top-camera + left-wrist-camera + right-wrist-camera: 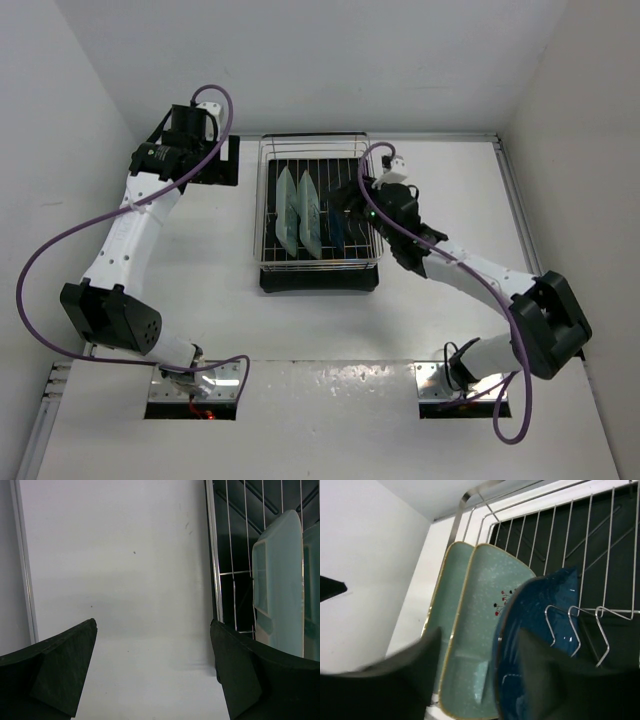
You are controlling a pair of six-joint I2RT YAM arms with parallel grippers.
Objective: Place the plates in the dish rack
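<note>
The dish rack (313, 137) stands at the middle of the table, a chrome wire basket over a black tray. Two pale mint-green plates (287, 212) (310, 215) stand on edge in it. In the right wrist view they are side by side (447, 580) (485, 605), with the dark blue plate (545, 600) upright just to their right. My right gripper (480, 632) is open, its fingers astride the blue plate's rim with a gap on the left side. My left gripper (152, 622) hangs wide open and holds nothing, over bare table left of the rack (215, 570).
The white walls close in at the back and on both sides. The rack's wire hooks (570, 625) stand right of the blue plate. A metal strip (22, 560) runs along the table's left edge.
</note>
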